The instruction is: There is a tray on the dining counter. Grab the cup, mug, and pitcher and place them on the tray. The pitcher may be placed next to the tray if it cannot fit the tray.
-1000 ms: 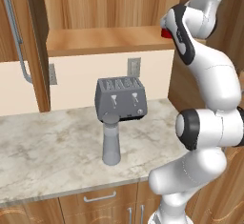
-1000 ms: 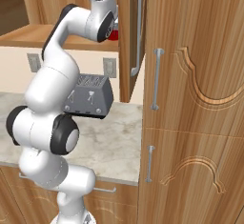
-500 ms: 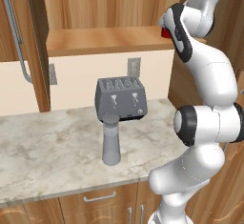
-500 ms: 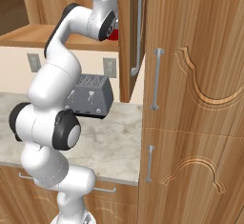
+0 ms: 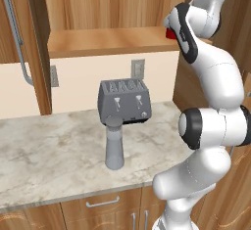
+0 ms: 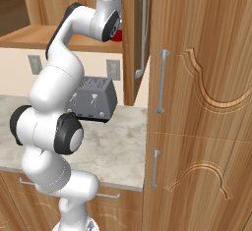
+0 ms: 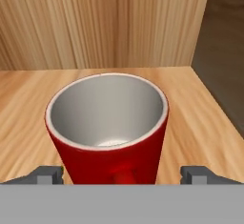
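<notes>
Fingers (image 7: 122,175): spread wide, one tip at each side of the mug, neither tip seen touching it; nothing is pinched yet.
Mug (image 7: 107,127): red, white inside, upright and empty, standing between the two tips on a wooden shelf (image 5: 112,40); its handle seems to face the hand, low at the near side.
Pitcher (image 5: 114,143): grey, upright on the marble table (image 5: 49,150), just in front of the toaster (image 5: 124,101), well below the mug and to its left.
Shelf: high ledge above the pale back wall; the mug shows as a red patch at its right end, beside the wrist, in both base views.
Far side: wood panelling behind the mug, a darker wall to the right.
Step in hand: reaching for the mug, hand lined up for the grasp; I judge the task hardly begun.
Next move: probably ease a little further so the tips span the body, close on it, then lift straight up off the shelf before carrying it off to the tray.
Risk: the handle may foul a tip.
</notes>
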You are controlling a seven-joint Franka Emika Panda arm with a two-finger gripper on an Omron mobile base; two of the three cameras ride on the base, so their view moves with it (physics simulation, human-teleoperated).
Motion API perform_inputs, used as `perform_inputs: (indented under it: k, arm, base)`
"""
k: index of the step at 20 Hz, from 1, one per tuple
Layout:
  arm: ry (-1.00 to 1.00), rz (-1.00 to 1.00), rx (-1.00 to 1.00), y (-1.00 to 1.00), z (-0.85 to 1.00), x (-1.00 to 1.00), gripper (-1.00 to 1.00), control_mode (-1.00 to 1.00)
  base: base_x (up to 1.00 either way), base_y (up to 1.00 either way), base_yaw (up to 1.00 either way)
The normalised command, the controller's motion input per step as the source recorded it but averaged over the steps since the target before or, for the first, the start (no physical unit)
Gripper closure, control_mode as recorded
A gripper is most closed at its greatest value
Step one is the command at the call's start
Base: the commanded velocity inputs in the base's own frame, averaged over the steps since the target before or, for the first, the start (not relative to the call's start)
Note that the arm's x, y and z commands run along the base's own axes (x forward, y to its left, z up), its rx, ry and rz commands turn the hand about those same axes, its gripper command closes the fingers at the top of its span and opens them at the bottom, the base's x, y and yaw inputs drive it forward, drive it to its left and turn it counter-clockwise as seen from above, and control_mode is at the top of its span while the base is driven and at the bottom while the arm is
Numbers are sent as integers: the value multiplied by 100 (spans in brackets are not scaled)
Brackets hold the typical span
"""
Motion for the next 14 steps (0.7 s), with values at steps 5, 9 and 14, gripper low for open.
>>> perform_inputs:
  k: [5,9,14]
  arm:
    - [0,0,0,0,0,0,100,-100]
    - [0,0,0,0,0,0,100,-100]
    - [0,0,0,0,0,0,100,-100]
  base:
    - [0,0,0]
    - [0,0,0]
    - [0,0,0]
